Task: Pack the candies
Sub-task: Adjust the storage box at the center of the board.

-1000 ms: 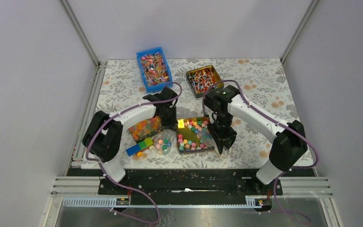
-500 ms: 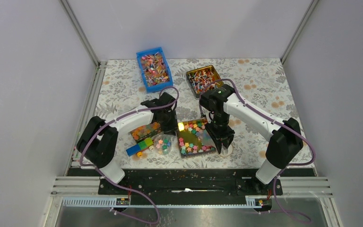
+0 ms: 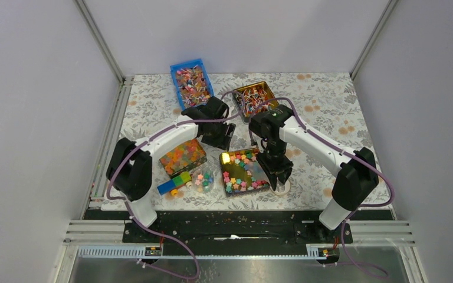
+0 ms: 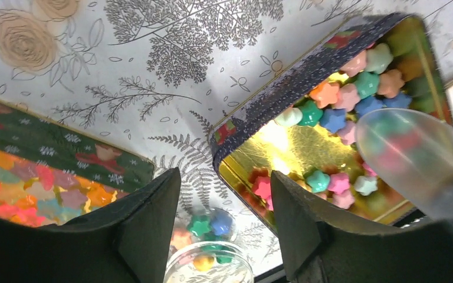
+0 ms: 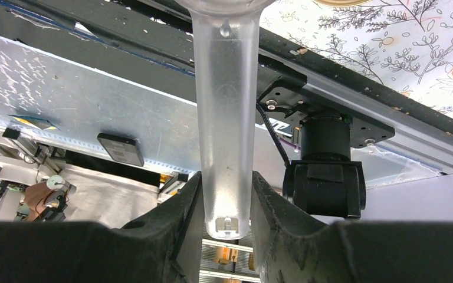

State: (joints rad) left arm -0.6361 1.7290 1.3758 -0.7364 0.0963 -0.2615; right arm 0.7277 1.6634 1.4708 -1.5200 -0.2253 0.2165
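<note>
The candies (image 3: 240,167) are small pink, green, blue and orange stars lying in an open gold-lined tin (image 3: 227,158) in the middle of the table; the left wrist view shows them close up (image 4: 336,103). A few more sit in a small clear container (image 3: 203,178), (image 4: 209,262). My left gripper (image 3: 220,140), (image 4: 224,180) hovers open and empty just beyond the tin's far left corner. My right gripper (image 3: 275,177), (image 5: 227,203) is shut on the handle of a translucent scoop (image 5: 223,118). The scoop's bowl (image 4: 416,159) hangs over the tin's near right side.
A second patterned tin, full of candies, lies left of the tin, with coloured blocks (image 3: 174,184) in front of it. A blue bin (image 3: 192,84) and a gold tin (image 3: 253,99) of wrapped sweets stand at the back. Cage posts frame the table.
My left gripper has opened and drawn back from the tin's left corner toward the far side. The tin has settled slightly. The right gripper keeps its hold on the scoop.
</note>
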